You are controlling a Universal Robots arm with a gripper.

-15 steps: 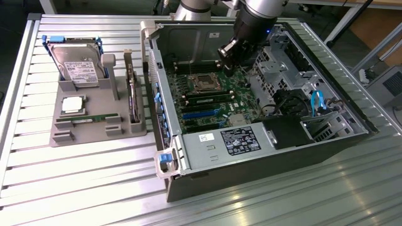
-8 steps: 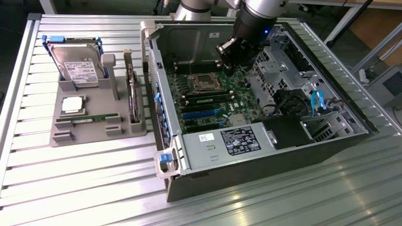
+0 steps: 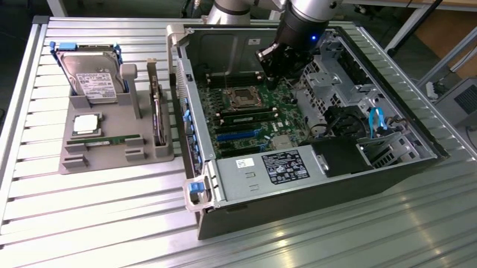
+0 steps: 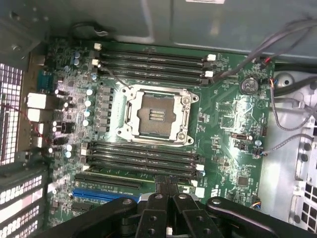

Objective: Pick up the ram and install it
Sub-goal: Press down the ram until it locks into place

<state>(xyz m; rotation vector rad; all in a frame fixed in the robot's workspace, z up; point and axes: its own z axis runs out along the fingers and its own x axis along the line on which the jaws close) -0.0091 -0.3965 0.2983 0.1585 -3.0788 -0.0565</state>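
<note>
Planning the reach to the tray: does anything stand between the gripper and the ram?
Yes. The gripper is inside the computer case, over the motherboard. The ram lies in the grey tray outside. The case's side wall and the upright expansion card stand between.
</note>
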